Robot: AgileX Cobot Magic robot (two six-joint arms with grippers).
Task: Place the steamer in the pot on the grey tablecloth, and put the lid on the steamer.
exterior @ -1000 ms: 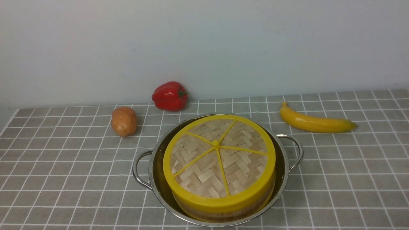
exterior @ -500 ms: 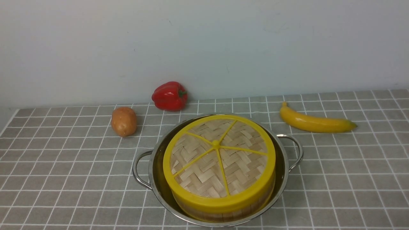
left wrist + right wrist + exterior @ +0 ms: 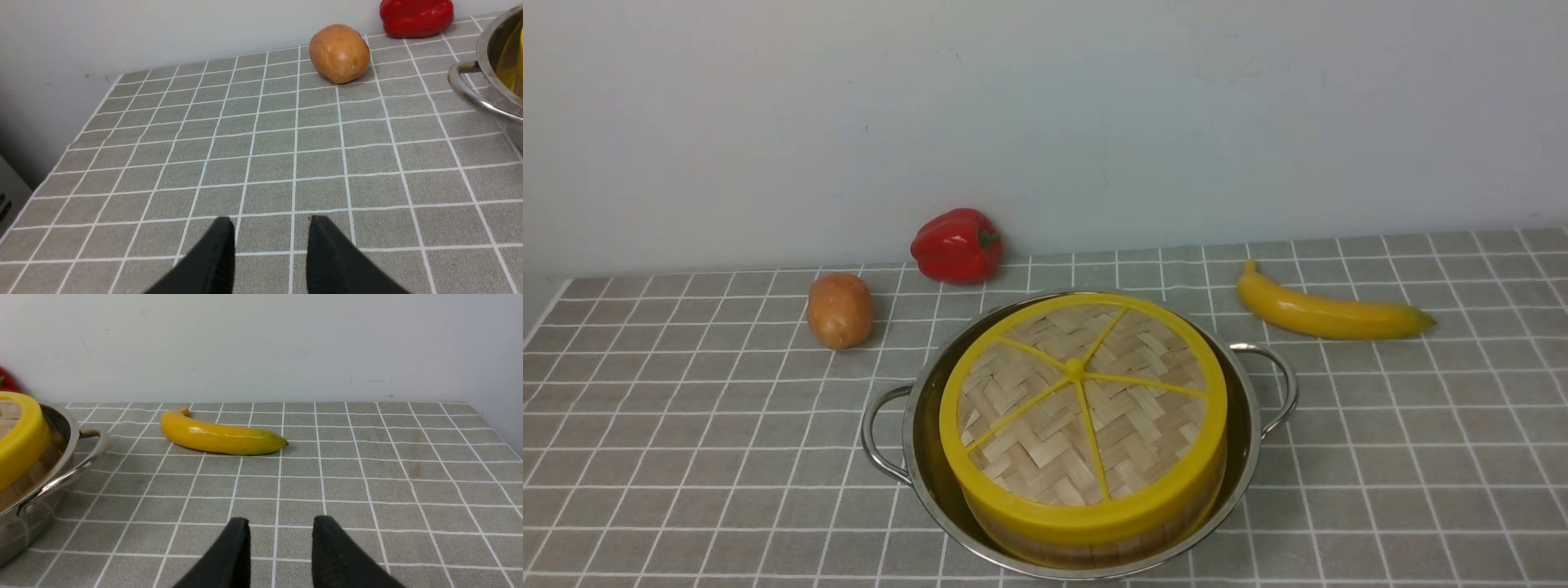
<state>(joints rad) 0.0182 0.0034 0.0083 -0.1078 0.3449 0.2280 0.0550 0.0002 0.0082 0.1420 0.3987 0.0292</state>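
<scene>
Well apart from open left pincer (image 3: pixel 271 222): lidded steamer (image 3: pixel 1094 523), inside pot (image 3: pixel 919 490).

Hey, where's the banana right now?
In the front view, the banana lies on the right side of the grey tablecloth, just beyond the right handle of the pot.

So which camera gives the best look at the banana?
The front view: it shows the whole banana beyond the pot's right handle. The right wrist view shows it whole too; the left wrist view doesn't show it.
</scene>
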